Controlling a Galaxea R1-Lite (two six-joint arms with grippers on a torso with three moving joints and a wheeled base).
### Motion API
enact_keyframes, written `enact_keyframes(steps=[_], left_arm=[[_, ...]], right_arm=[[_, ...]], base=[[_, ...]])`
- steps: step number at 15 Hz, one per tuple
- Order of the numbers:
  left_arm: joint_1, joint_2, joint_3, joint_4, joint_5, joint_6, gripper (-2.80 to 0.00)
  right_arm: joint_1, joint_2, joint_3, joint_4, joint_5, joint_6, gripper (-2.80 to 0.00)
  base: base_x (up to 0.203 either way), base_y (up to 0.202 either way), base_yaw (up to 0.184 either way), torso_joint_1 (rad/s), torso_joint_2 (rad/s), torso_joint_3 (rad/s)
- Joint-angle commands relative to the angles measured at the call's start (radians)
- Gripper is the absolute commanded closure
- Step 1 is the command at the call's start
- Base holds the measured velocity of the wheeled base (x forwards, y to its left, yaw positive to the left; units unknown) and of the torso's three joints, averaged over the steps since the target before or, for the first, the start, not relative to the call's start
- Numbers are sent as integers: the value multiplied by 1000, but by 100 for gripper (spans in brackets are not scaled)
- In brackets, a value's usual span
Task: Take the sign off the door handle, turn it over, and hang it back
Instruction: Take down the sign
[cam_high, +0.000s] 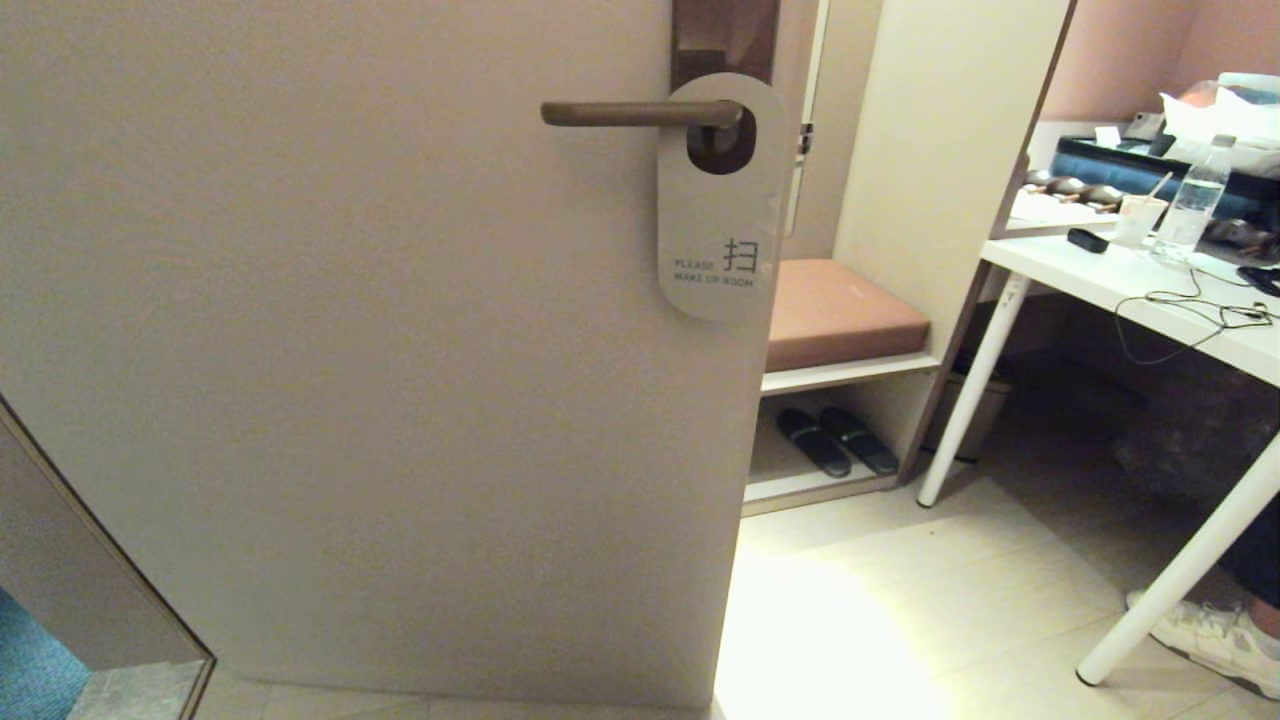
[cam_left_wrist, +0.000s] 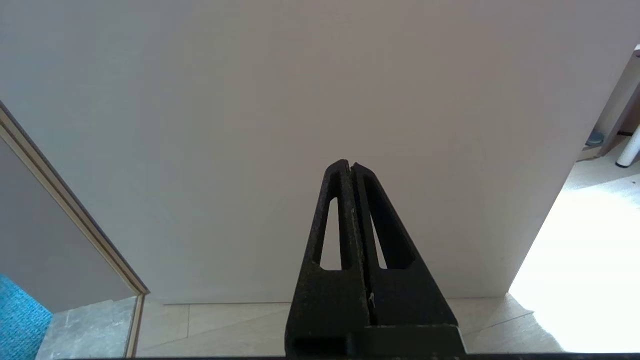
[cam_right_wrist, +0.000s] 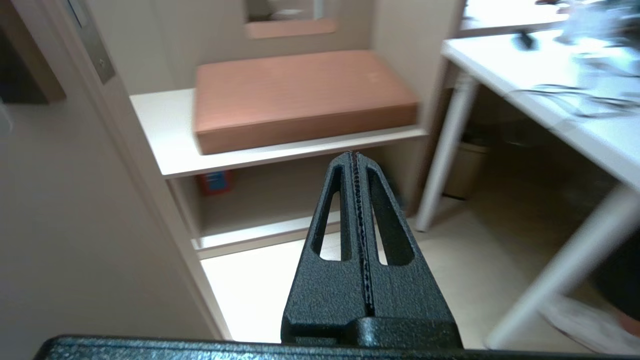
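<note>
The sign (cam_high: 722, 225) hangs by its round hole on the door handle (cam_high: 640, 113), its pale grey-white "PLEASE MAKE UP ROOM" face outward. The handle is a dark bronze lever on a tall brown backplate (cam_high: 725, 35) near the door's right edge. Neither gripper shows in the head view. My left gripper (cam_left_wrist: 348, 164) is shut and empty, pointing at the lower part of the door, well below the handle. My right gripper (cam_right_wrist: 353, 154) is shut and empty, pointing past the door's edge toward the bench niche.
The cream door (cam_high: 350, 350) fills the left. Right of it is a niche with a brown cushion (cam_high: 840, 312) and black slippers (cam_high: 838, 440) below. A white desk (cam_high: 1130, 280) with a bottle and cables stands at right; a person's shoe (cam_high: 1215, 640) is under it.
</note>
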Motion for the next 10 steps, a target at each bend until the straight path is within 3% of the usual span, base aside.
enact_keyframes(steps=[1,3,6,10], left_arm=[[0,1,0,0,-1,0,0],[0,1,0,0,-1,0,0],[0,1,0,0,-1,0,0],[0,1,0,0,-1,0,0]], right_arm=[[0,230,23,-153,56,6,0],[0,325,41,-253,135,9,0],[1,405,41,-329,373,9,0],[1,454,-21,-346,778,2,0]], base=[[0,0,0,0,0,0],[0,0,0,0,0,0],[0,0,0,0,0,0],[0,0,0,0,0,0]])
